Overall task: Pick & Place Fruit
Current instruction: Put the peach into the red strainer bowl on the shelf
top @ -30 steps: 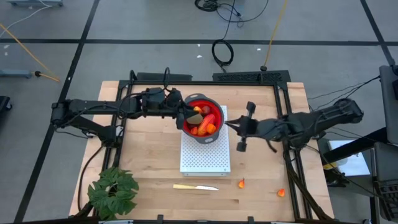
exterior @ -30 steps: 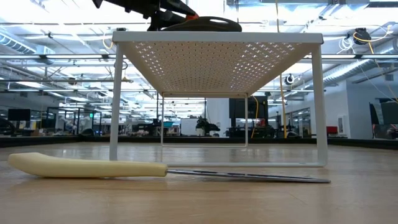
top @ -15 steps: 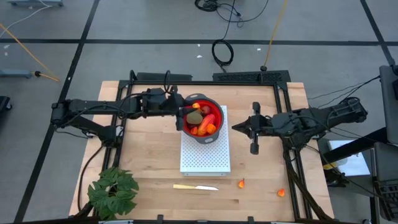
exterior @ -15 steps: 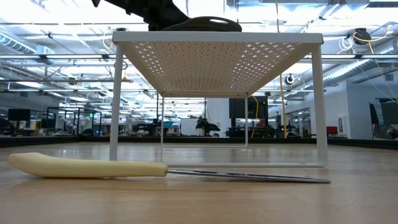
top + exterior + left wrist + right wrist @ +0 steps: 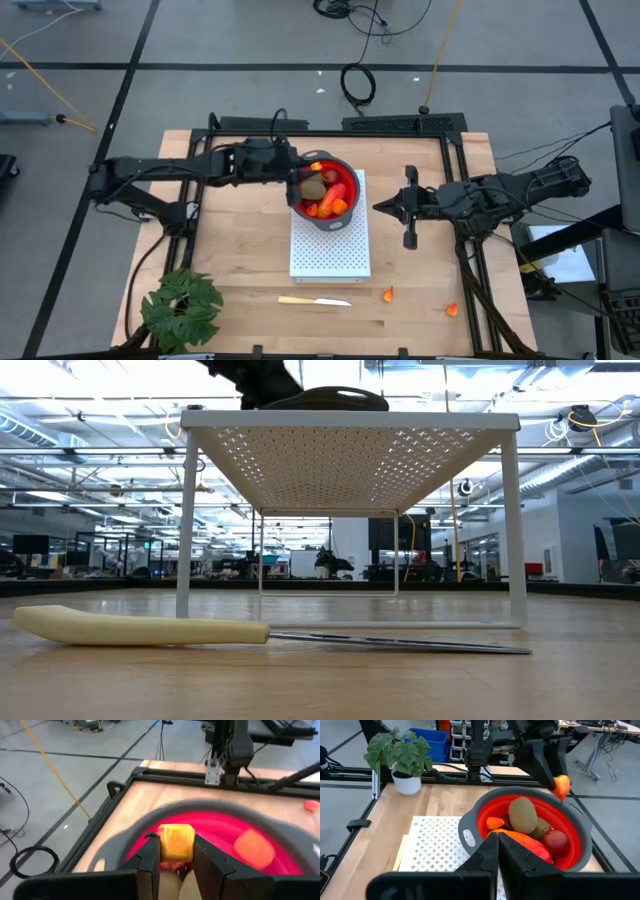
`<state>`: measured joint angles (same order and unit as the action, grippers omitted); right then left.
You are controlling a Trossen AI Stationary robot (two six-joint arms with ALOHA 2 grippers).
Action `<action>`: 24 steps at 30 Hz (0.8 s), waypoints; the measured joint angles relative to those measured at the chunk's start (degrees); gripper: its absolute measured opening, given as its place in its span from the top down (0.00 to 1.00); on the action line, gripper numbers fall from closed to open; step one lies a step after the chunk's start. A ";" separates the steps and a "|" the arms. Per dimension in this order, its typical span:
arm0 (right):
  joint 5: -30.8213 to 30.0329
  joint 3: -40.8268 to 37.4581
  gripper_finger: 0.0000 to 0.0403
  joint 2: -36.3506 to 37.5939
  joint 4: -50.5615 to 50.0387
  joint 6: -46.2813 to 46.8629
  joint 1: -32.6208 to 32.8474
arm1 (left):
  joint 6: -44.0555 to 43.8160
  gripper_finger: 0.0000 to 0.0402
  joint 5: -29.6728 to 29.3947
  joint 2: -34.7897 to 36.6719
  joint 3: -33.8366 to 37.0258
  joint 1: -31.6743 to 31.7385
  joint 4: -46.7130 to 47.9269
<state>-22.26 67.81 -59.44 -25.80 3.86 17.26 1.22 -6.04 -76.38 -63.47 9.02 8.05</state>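
The left tool (image 5: 303,171) hangs over the far-left rim of the red bowl (image 5: 345,170), its two dark fingers (image 5: 150,857) pinching a small orange-yellow piece of fruit (image 5: 175,840). In the right wrist view the same piece (image 5: 561,785) shows just above the bowl's rim (image 5: 470,825), clear of the fruit inside.

The bowl, grey outside and red inside, sits on the far end of a white perforated rack (image 5: 330,255) in the middle of the table (image 5: 240,260). Inside lie an olive-brown oval (image 5: 522,814), a long red-orange oblong (image 5: 527,842), a dark red ball (image 5: 555,840) and a small orange bit (image 5: 495,823).

The right tool (image 5: 380,207) waits to the right of the rack, well apart from the bowl, its fingers (image 5: 492,852) pressed together and holding nothing.

Two more tiny orange bits lie on the table's near side, one (image 5: 388,294) just beyond the rack's near right corner, the other (image 5: 452,309) farther right. A pale yellow knife (image 5: 314,300) lies in front of the rack, and a green leafy plant (image 5: 180,305) stands at the near left corner.
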 joint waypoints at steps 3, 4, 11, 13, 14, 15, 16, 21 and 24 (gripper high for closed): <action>0.01 -0.87 1.00 0.00 1.13 0.00 0.00 | -0.29 0.79 0.00 -2.92 -5.39 0.00 6.19; 0.02 -1.14 1.00 0.00 1.15 0.00 0.00 | 0.06 0.79 -0.01 -4.23 -7.23 0.00 8.62; -0.02 -3.72 1.00 -0.02 1.57 1.86 0.00 | 0.02 0.79 0.00 -9.62 -15.04 0.92 16.86; -0.04 -4.08 1.00 -0.02 1.66 2.43 0.00 | -0.77 0.79 0.00 -9.71 -15.09 1.48 16.91; -0.02 -4.20 1.00 -0.02 1.68 2.54 0.00 | -1.47 0.79 0.02 -9.79 -15.01 1.76 17.03; -0.02 -4.39 1.00 -0.02 1.87 2.56 0.00 | -2.41 0.79 0.02 -9.81 -14.94 2.08 17.48; -0.02 -4.48 1.00 -0.02 1.92 2.56 0.00 | -3.49 0.79 0.02 -9.81 -14.90 2.32 18.02; -0.02 -4.54 1.00 -0.02 2.04 2.56 0.00 | -8.39 0.79 -0.10 -9.79 -14.85 2.99 21.36; -0.02 -4.54 1.00 -0.02 2.03 2.51 0.00 | -10.34 0.79 -2.66 -9.79 -14.85 2.95 22.24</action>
<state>-22.28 63.26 -59.46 -23.77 6.37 17.26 -9.12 -8.70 -86.17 -78.32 11.97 30.29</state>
